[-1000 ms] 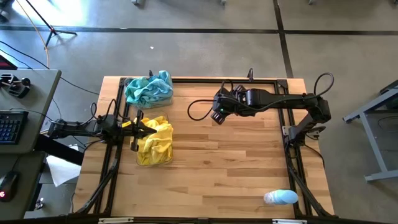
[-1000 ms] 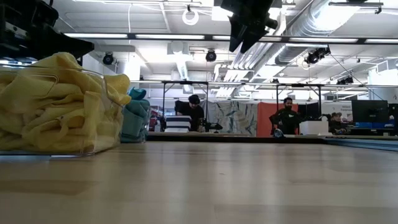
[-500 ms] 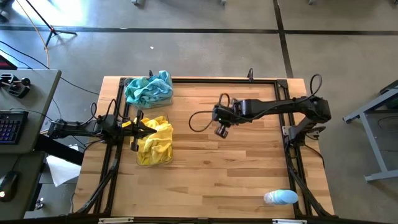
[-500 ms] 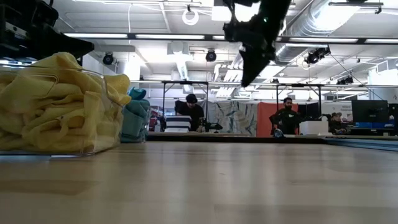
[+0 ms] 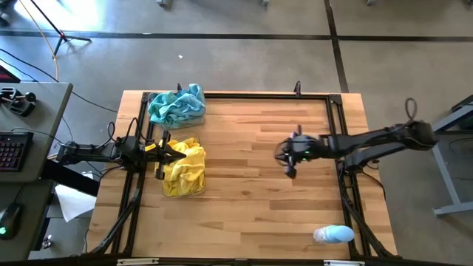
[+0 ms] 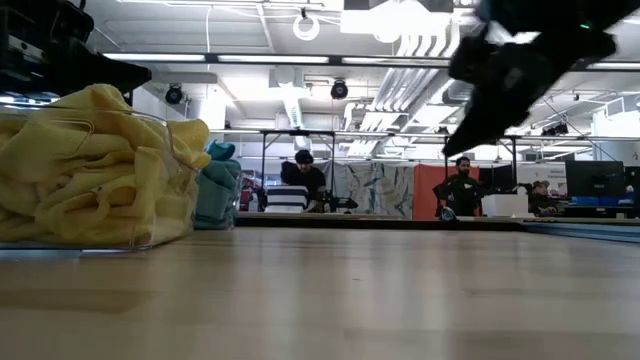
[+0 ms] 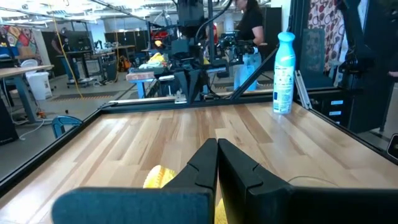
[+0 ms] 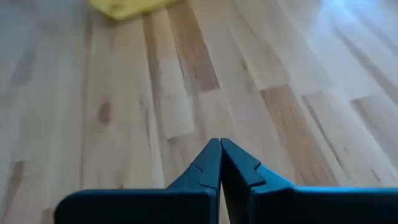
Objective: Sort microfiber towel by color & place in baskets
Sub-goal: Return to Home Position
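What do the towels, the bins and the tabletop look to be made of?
Yellow towels and teal towels: soft fuzzy cloth, matte, crumpled in folds. Bin: clear glossy plastic, probably; towels show through its wall. Tabletop: light wood planks, visible grain, slight sheen.

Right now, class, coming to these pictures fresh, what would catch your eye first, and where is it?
The bright yellow towels heaped in a clear bin at the table's left side stand out first, with the teal towels piled just beyond them at the corner. Then the right hand, shut and empty, hangs over bare wood right of the middle; the left hand, also shut, sits beside the yellow heap.
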You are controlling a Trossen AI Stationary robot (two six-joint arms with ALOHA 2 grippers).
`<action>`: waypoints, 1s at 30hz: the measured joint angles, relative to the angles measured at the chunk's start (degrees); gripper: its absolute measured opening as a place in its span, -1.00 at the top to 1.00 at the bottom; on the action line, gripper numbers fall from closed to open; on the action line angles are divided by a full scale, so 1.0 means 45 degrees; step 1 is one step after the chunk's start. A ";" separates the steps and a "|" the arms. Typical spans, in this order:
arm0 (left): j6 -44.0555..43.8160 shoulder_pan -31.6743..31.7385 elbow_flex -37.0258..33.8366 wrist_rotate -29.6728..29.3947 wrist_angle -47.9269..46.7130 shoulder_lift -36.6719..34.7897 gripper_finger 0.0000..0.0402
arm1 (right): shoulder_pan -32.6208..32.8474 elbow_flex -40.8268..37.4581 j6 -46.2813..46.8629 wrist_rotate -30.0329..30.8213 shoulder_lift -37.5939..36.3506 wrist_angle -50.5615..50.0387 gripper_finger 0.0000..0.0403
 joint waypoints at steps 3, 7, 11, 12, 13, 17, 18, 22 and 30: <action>0.0000 0.0000 0.0000 0.0000 0.0001 0.0000 1.00 | 0.0000 -0.1699 -0.0345 -0.0063 -0.1783 0.1610 1.00; 0.0000 0.0000 0.0000 0.0000 -0.0003 0.0000 1.00 | 0.0000 -0.3558 -0.0947 -0.0304 -0.3854 0.3448 1.00; 0.0000 0.0000 0.0000 0.0001 -0.0001 0.0000 1.00 | 0.0000 -0.4806 -0.1429 -0.1215 -0.5435 0.4510 1.00; 0.0000 0.0000 0.0000 0.0000 0.0002 0.0000 1.00 | 0.0005 -0.5060 -0.1494 -0.1342 -0.5793 0.4522 1.00; 0.0000 0.0000 0.0000 0.0000 0.0002 0.0000 1.00 | 0.0005 -0.5285 -0.1476 -0.1397 -0.6144 0.4555 1.00; 0.0000 0.0000 0.0000 0.0003 -0.0003 0.0000 1.00 | 0.0005 -0.6004 -0.0944 -0.1552 -0.7671 0.4640 1.00; 0.0000 0.0000 0.0000 0.0000 -0.0001 0.0000 1.00 | 0.0005 -0.6142 -0.0924 -0.1667 -0.8097 0.4631 1.00; 0.0000 0.0000 0.0000 0.0000 0.0002 0.0000 1.00 | 0.0005 -0.6468 -0.0939 -0.1777 -0.9718 0.4346 1.00; 0.0000 0.0000 0.0000 0.0000 0.0000 0.0000 1.00 | 0.0005 -0.6468 -0.0329 -0.2722 -1.2234 0.1723 1.00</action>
